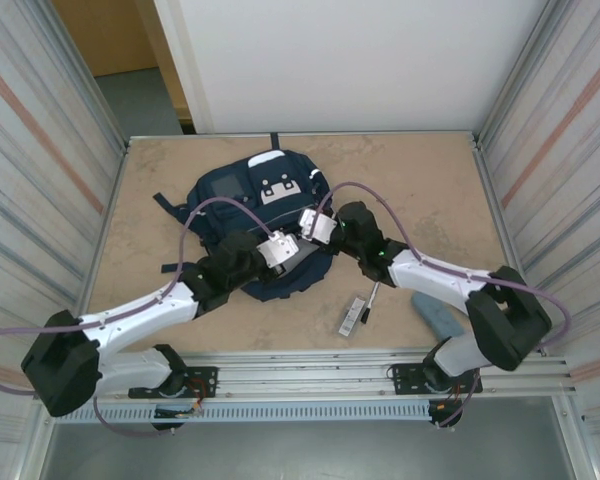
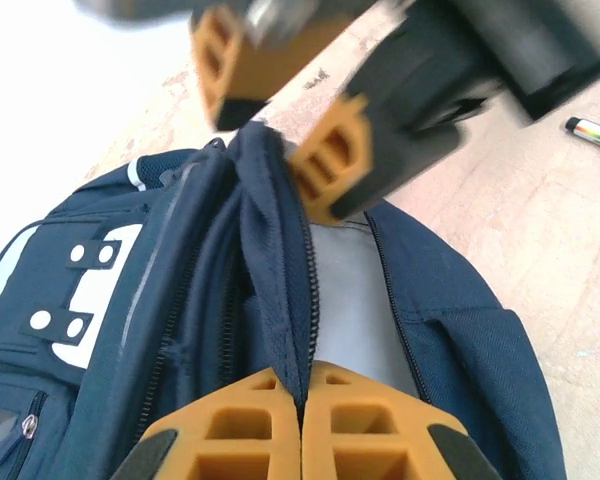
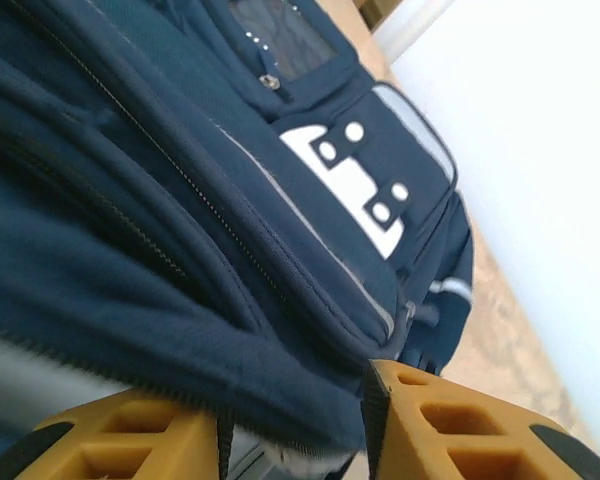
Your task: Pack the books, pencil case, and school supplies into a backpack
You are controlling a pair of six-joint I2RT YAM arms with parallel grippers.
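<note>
On the far half of the counter (image 1: 420, 180), about mid-width, the overhead cam has the backpack (image 1: 280, 188) lying flat, with both arms reaching in over its near end. The left arm (image 1: 140, 315) comes from the near-left corner and the right arm (image 1: 440, 280) from the near-right, wrists just beside each other on the bag. Close to the near edge, right of centre, I've got the white-and-black bar (image 1: 353, 316) with the pen (image 1: 374, 296) just beside it. The pencil case (image 1: 436, 313) lies further right, tucked against the right arm.

Left wrist cam: the left jaws are squeezed fully together on the zippered edge of the backpack's opening, and the fabric runs right into the seam between my orange fingers (image 2: 230, 440). Pale grey lining shows inside the opening. Across from me, the right jaws straddle the same fabric ridge, spread apart.

Right wrist cam: the right jaws are partway open with a thick navy fold of the backpack sitting between them, and as far as I can see they aren't clamped on it. The bag's white patch faces the far edge.
</note>
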